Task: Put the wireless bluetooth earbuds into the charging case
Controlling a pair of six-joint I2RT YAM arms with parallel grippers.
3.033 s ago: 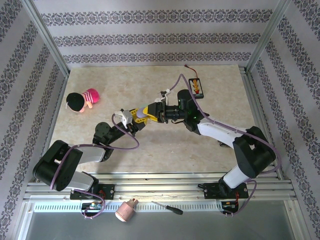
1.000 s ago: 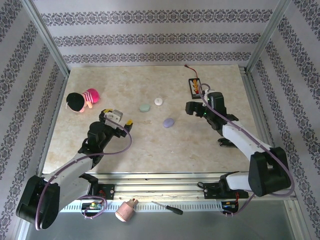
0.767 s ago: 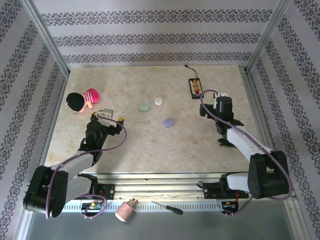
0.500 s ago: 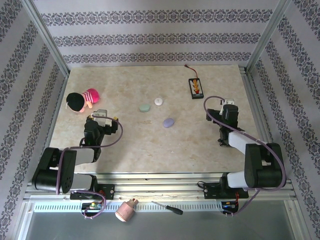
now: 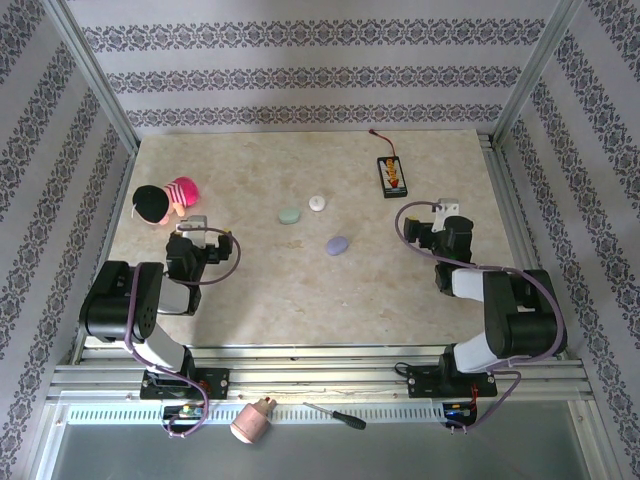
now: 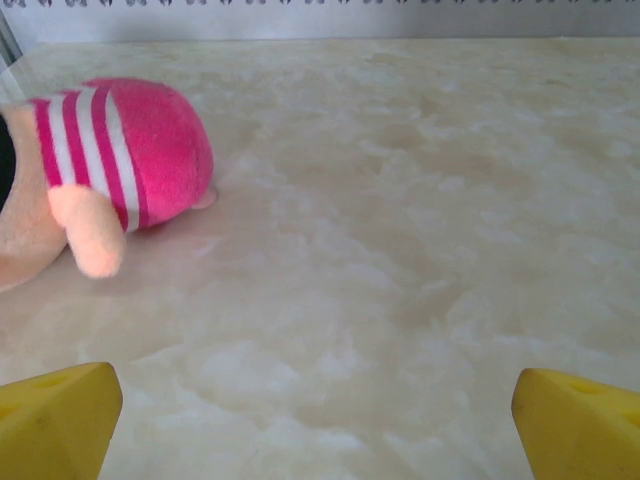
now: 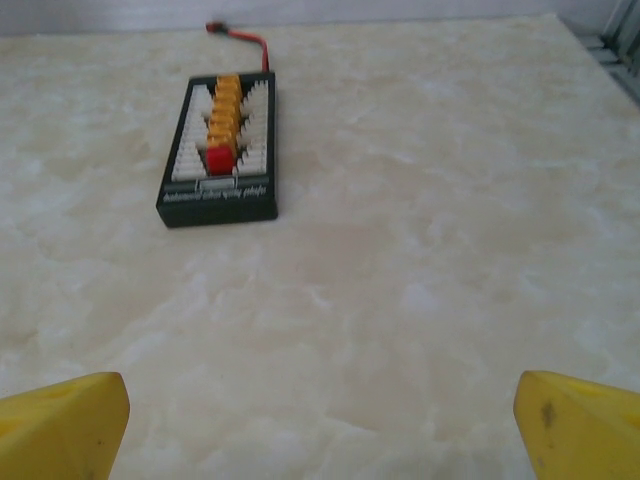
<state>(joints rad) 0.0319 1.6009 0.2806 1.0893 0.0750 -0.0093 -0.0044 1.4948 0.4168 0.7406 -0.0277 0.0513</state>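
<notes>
Here, the left gripper [image 6: 318, 425] has its two yellow fingertips [image 6: 58, 418] at opposite bottom corners of the left wrist view. They stand wide apart, with bare marble table [image 6: 400, 250] between them. The right gripper [image 7: 320, 430] is the same: its fingertips [image 7: 62, 425] are spread to the corners and nothing is held. All four tips are cut off by the frame edge, so only their inner wedges show.

In the top view both arms are folded up tight. The left arm [image 5: 128, 300] is doubled over its base at the near left, its wrist low to the table and aimed at the far edge. The right arm [image 5: 510, 310] mirrors it at the near right. From above, the fingers are lost under the wrists and looping cables.

A pink-and-white striped plush toy [image 6: 120, 165] lies ahead of the left gripper and to its left, apart from it — the frame edge cuts off its head. A black connector board [image 7: 220, 155] with a row of yellow plugs, one red plug and a red lead lies ahead of the right gripper, left of centre.

The wireless bluetooth earbuds lie mid-table between the arms, well apart from both grippers. There is a pale green piece [image 5: 289, 215], a whitish piece [image 5: 317, 203] just beside it, and a lavender piece [image 5: 338, 244] nearer the arms — all too small here to show any detail.
</notes>
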